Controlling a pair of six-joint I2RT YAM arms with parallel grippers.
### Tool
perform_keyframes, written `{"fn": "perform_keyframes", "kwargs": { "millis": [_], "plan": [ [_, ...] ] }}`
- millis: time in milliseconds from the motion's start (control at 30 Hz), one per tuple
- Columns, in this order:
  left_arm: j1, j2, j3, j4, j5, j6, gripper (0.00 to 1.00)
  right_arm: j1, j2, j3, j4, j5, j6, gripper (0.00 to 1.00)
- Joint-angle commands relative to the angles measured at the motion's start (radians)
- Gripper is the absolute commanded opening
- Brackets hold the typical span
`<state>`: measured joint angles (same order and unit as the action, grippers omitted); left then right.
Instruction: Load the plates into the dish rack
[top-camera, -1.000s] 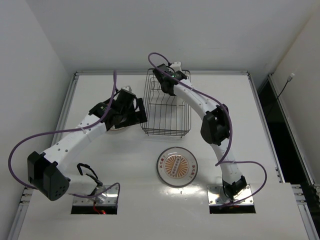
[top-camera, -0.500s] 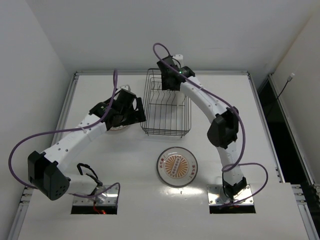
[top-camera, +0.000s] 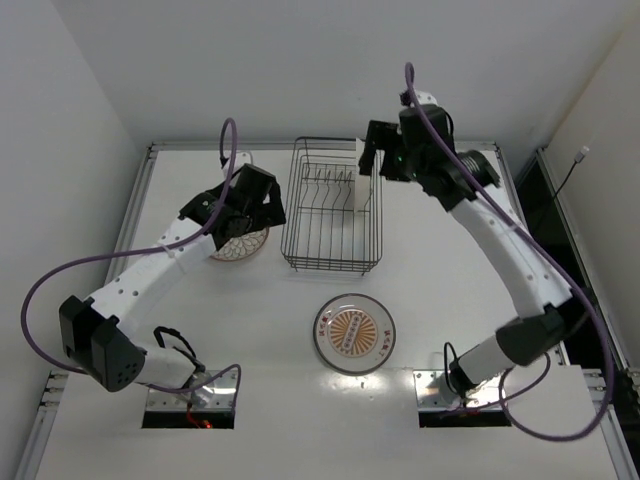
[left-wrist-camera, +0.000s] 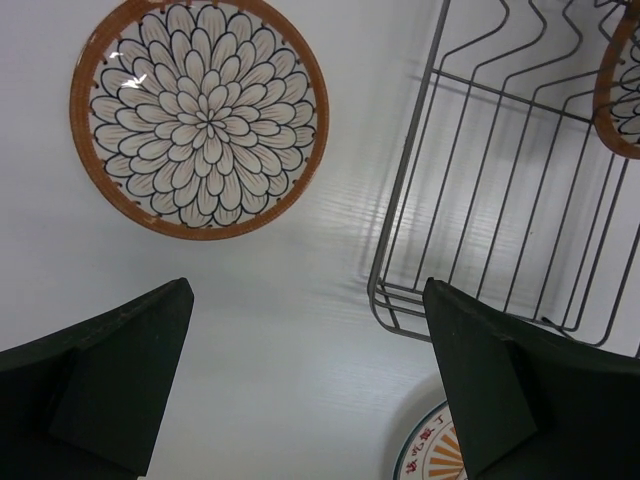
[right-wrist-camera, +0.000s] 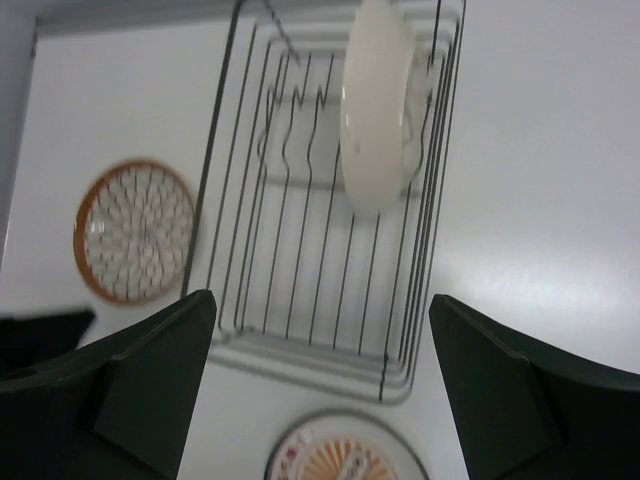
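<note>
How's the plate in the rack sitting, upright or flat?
Upright. The plate stands on edge inside the dish rack, white underside showing in the right wrist view; from above it reads as a narrow white strip.

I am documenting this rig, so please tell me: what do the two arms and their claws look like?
The left arm and right arm have white tubular links with black joint housings. A purple cable loops loosely along each. The left claw and right claw have broad, dark, wedge-shaped fingers.

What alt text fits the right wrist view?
A white-backed plate stands on edge in a black wire dish rack. A brown-rimmed plate lies on the table beside it, an orange-centred plate below, framed by the open right gripper.
</note>
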<state>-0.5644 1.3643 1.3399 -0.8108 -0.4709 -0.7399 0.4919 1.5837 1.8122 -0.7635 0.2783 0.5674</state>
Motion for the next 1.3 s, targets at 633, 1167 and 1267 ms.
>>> {"fn": "perform_keyframes", "kwargs": {
  "millis": [633, 1167, 1267],
  "plan": [
    [-0.011, 0.062, -0.005, 0.024, 0.129, -0.082, 0.99, -0.088, -0.853, -1.22, 0.012, -0.594, 0.505, 0.88],
    [-0.011, -0.082, -0.094, 0.044, 0.115, -0.044, 0.99, -0.139, -0.691, -1.452, 0.17, -0.72, 0.514, 0.88],
    [-0.011, -0.108, -0.105, 0.044, 0.106, -0.044, 0.99, -0.139, -0.659, -1.508, 0.226, -0.72, 0.514, 0.88]
  ]
}}
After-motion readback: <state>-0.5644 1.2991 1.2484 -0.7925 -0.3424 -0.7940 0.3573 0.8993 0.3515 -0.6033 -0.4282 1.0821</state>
